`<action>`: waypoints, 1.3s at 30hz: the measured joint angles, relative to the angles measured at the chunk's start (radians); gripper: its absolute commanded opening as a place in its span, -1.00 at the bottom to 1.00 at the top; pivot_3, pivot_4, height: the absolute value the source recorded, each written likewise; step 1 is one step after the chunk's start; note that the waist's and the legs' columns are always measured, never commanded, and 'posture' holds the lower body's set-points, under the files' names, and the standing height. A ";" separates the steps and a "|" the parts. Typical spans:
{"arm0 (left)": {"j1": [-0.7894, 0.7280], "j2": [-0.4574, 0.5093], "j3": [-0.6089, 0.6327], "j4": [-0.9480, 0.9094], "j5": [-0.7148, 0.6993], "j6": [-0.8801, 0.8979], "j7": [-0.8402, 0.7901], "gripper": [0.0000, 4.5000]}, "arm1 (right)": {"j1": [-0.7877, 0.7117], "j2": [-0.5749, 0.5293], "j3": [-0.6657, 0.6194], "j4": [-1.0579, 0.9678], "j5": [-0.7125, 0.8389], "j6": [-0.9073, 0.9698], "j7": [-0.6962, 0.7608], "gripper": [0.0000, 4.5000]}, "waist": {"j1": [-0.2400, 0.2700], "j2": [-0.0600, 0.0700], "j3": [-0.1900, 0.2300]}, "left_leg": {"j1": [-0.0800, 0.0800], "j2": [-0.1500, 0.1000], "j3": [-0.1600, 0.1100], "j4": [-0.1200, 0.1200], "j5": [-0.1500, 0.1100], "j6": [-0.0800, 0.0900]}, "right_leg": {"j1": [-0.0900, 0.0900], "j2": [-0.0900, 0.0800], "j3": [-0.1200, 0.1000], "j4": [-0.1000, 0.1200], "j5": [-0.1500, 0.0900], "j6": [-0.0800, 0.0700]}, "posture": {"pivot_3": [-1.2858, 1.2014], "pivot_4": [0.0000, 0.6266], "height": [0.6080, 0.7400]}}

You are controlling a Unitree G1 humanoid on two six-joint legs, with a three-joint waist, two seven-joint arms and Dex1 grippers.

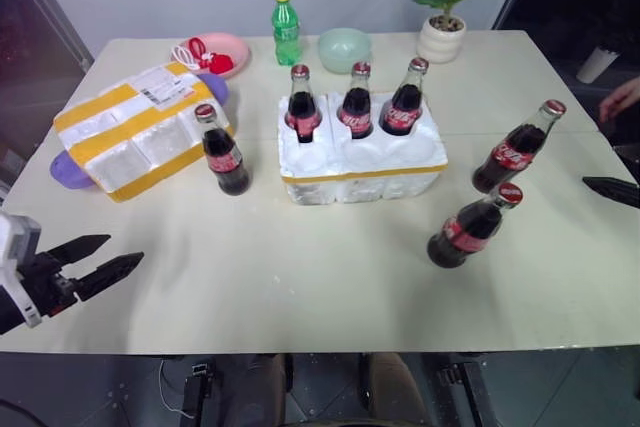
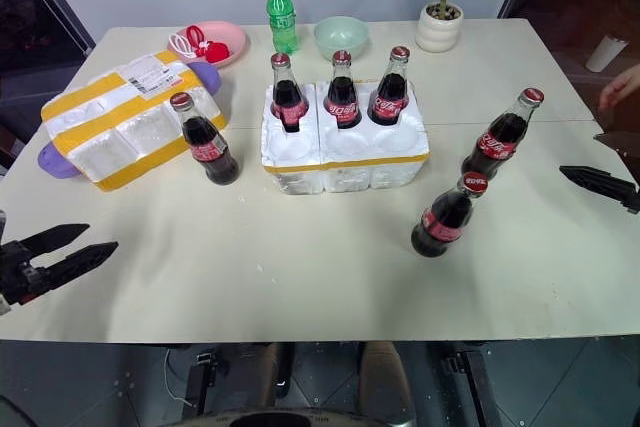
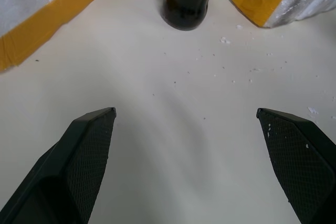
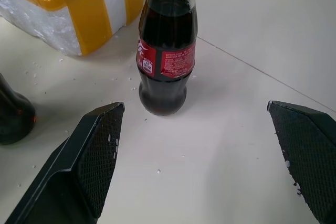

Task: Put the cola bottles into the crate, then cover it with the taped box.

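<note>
The crate sat in the middle of the desk with three cola bottles already standing in its far row of pockets, and the three near pockets looked empty. Three more bottles stood upright outside it. One stood just off the crate's left end, between the crate and the taped box, which lay further left still. The other two stood well off the crate's right end: one about level with the crate, the other nearer the front edge of the desk.

The right hand hung beyond those two bottles, out at the right side of the desk, fingers spread wide and holding nothing. In its wrist view the farther bottle of the pair stood straight ahead between the parted fingers, not yet inside them, with the crate's corner just behind it.

The left hand was likewise spread wide and empty, down near the front left of the desk, well short of the bottle by the crate's left end.

I reckoned the right hand was better placed: its bottle stood upright and square in line with it, so a level reach toward the crate would bring the fingers either side of the glass.
</note>
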 measured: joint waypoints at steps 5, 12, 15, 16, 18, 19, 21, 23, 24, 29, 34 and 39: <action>-0.027 -0.001 -0.018 0.000 0.000 0.000 0.009 1.00 | 0.016 0.000 -0.002 -0.002 0.001 0.001 -0.005 1.00 | 0.000 0.000 0.000 | 0.000 0.000 0.000 0.000 0.000 0.000 | 0.000 0.000 0.000 0.000 0.000 0.000 | 0.03 -0.52 0.98; -0.068 -0.003 -0.025 0.012 0.006 -0.002 0.050 1.00 | 0.049 0.000 -0.009 -0.020 0.003 0.011 -0.019 1.00 | -0.001 0.000 0.000 | 0.000 0.000 0.000 0.000 0.000 0.000 | 0.000 0.000 0.000 0.001 0.000 0.000 | 0.03 -0.52 0.98; -0.082 -0.003 -0.031 0.029 0.015 -0.004 0.060 1.00 | 0.062 0.002 -0.015 -0.027 0.007 0.032 -0.026 1.00 | -0.001 0.000 0.000 | 0.000 0.000 0.000 0.001 0.000 0.000 | 0.000 0.000 0.000 0.001 0.000 0.000 | 0.03 -0.52 0.98; -0.096 -0.003 -0.036 0.036 0.014 -0.003 0.063 1.00 | 0.068 0.003 -0.021 -0.030 0.012 0.044 -0.027 1.00 | 0.000 0.000 0.000 | 0.000 0.000 0.000 0.001 0.000 0.000 | 0.000 0.000 0.000 0.002 0.000 0.000 | 0.03 -0.52 0.98; -0.119 -0.003 -0.047 0.040 0.013 -0.003 0.067 1.00 | 0.075 0.004 -0.033 -0.045 0.017 0.059 -0.029 1.00 | 0.001 0.000 0.000 | 0.000 0.000 0.000 0.001 0.000 0.000 | 0.001 0.000 0.000 0.002 0.000 0.000 | 0.03 -0.52 0.98; -0.143 -0.003 -0.054 0.040 0.008 -0.001 0.067 1.00 | 0.083 0.004 -0.045 -0.054 0.022 0.068 -0.030 1.00 | 0.003 0.000 0.000 | 0.000 0.000 0.000 0.002 0.000 0.000 | 0.001 0.000 0.000 0.002 0.000 0.000 | 0.03 -0.52 0.98; -0.188 -0.002 -0.065 0.040 -0.013 0.005 0.067 1.00 | 0.105 0.002 -0.068 -0.089 0.036 0.099 -0.023 1.00 | 0.005 0.000 0.000 | 0.000 0.000 0.000 0.002 0.000 0.000 | 0.001 0.000 0.000 0.002 0.000 0.000 | 0.03 -0.52 0.98; -0.276 0.003 -0.097 0.045 -0.028 0.017 0.070 1.00 | 0.146 -0.012 -0.115 -0.157 0.083 0.190 0.013 1.00 | 0.011 0.001 0.000 | 0.000 0.000 0.000 0.003 0.000 0.000 | 0.001 0.000 0.000 0.003 0.000 0.000 | 0.03 -0.52 0.98; -0.318 0.011 -0.116 0.047 -0.036 0.022 0.071 1.00 | 0.165 -0.025 -0.139 -0.208 0.108 0.235 0.036 1.00 | 0.009 0.001 0.000 | 0.000 0.000 0.000 0.003 0.000 0.000 | 0.001 0.000 0.000 0.004 0.000 0.001 | 0.03 -0.52 0.98; -0.553 0.023 -0.289 0.158 0.003 0.005 0.064 1.00 | 0.226 -0.074 -0.317 -0.519 0.274 0.514 0.094 1.00 | 0.001 0.003 -0.001 | 0.001 0.001 0.000 0.003 0.000 0.000 | 0.001 0.001 0.000 0.005 0.001 0.002 | 0.03 -0.52 0.98; -0.760 -0.021 -0.488 0.384 0.150 -0.108 0.036 1.00 | 0.227 -0.079 -0.386 -0.768 0.414 0.725 0.063 1.00 | 0.004 0.002 -0.001 | 0.001 0.000 0.000 0.005 0.000 0.000 | 0.001 0.002 0.000 0.006 0.002 0.005 | 0.03 -0.52 0.98; -0.858 -0.081 -0.593 0.553 0.250 -0.200 -0.001 1.00 | 0.196 -0.079 -0.411 -0.911 0.519 0.839 0.017 1.00 | 0.008 0.001 -0.001 | -0.001 0.000 -0.001 0.005 0.000 0.000 | 0.001 0.002 0.000 0.006 0.003 0.005 | 0.03 -0.52 0.98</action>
